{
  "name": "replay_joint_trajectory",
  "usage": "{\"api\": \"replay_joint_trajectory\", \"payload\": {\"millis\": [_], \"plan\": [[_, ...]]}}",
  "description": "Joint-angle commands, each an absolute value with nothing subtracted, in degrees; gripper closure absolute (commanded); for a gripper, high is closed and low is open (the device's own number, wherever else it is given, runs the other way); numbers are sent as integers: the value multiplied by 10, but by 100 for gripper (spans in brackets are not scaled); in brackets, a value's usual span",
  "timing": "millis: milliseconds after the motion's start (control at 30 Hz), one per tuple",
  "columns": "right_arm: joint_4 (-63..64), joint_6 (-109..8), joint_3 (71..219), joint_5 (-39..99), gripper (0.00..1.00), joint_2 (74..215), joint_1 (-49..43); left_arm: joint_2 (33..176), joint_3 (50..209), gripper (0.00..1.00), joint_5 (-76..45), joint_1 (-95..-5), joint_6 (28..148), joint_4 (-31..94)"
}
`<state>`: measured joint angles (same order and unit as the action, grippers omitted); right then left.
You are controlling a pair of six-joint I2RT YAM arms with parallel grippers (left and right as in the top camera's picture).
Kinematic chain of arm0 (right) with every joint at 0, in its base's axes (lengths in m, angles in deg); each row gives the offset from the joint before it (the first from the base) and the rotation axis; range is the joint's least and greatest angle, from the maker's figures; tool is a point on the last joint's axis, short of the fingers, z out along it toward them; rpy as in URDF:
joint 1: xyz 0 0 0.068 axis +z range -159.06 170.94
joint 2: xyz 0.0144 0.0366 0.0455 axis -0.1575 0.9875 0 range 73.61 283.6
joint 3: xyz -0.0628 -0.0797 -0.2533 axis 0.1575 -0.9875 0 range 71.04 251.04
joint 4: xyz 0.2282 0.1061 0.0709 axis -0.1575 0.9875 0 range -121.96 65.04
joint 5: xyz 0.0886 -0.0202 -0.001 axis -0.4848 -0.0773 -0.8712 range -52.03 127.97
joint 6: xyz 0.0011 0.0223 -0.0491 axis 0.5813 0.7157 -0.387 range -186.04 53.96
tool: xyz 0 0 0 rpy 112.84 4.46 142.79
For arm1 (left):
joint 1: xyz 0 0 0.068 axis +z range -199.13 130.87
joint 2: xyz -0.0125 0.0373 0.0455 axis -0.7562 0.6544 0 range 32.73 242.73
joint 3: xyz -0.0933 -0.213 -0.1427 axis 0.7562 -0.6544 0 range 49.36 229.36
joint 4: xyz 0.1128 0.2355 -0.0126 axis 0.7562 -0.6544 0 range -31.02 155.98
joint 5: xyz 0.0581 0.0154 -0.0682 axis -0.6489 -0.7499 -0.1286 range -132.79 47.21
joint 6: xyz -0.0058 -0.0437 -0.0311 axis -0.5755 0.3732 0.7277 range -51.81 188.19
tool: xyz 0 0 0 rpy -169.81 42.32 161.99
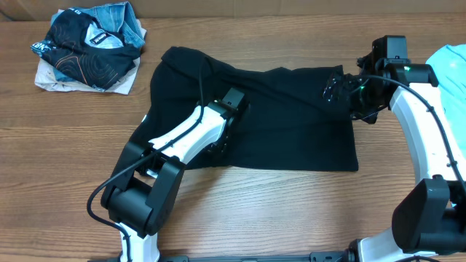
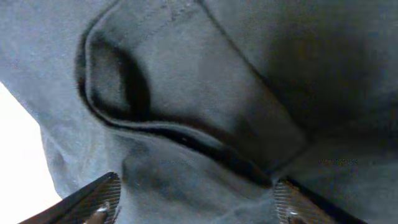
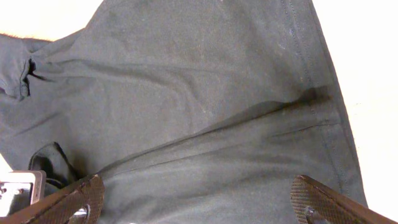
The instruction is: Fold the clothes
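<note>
A large plain black shirt (image 1: 284, 116) lies spread across the middle of the wooden table. My left gripper (image 1: 222, 138) is over its left part, open, with creased black fabric (image 2: 186, 93) close below the spread fingers (image 2: 196, 202). My right gripper (image 1: 342, 91) is at the shirt's upper right edge, open, its fingers (image 3: 199, 199) wide apart above flat fabric (image 3: 186, 93) with a hem seam to the right. A light blue T-shirt (image 1: 451, 62) shows at the right edge of the table. The white neck label is not in view.
A pile of folded dark and blue patterned clothes (image 1: 91, 47) sits at the back left on the table (image 1: 65, 131). My right arm (image 1: 429, 131) runs along the right side and my left arm (image 1: 182, 138) crosses the shirt's lower left.
</note>
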<state>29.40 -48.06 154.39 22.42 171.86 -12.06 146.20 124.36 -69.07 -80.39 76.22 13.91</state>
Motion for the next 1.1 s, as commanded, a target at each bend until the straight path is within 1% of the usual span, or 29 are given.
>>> {"api": "replay_joint_trajectory", "payload": {"millis": [0, 100, 200, 233, 333, 467, 500, 567, 633, 700, 1067], "plan": [[296, -485, 1554, 229, 0, 1713, -123, 1448, 1233, 27, -717, -791, 773, 143], [297, -486, 1554, 229, 0, 1713, -123, 1448, 1233, 34, -714, -781, 774, 145], [297, -485, 1554, 229, 0, 1713, -123, 1448, 1233, 45, -714, -775, 774, 147], [297, -485, 1554, 229, 0, 1713, -123, 1448, 1233, 46, -714, -774, 774, 147], [297, -485, 1554, 229, 0, 1713, -123, 1448, 1233, 62, -715, -771, 774, 149], [297, -485, 1554, 229, 0, 1713, -123, 1448, 1233, 75, -723, -771, 774, 156], [297, -485, 1554, 229, 0, 1713, -123, 1448, 1233, 82, -738, -771, 774, 159], [297, -485, 1554, 229, 0, 1713, -123, 1448, 1233, 90, -771, -770, 777, 164], [298, -485, 1554, 234, 0, 1713, -123, 1448, 1234, 96, -809, -768, 786, 169], [300, -485, 1554, 241, 0, 1713, -123, 1448, 1234, 96, -834, -762, 792, 173], [303, -485, 1554, 244, 0, 1713, -123, 1448, 1236, 96, -838, -667, 789, 212]]}}
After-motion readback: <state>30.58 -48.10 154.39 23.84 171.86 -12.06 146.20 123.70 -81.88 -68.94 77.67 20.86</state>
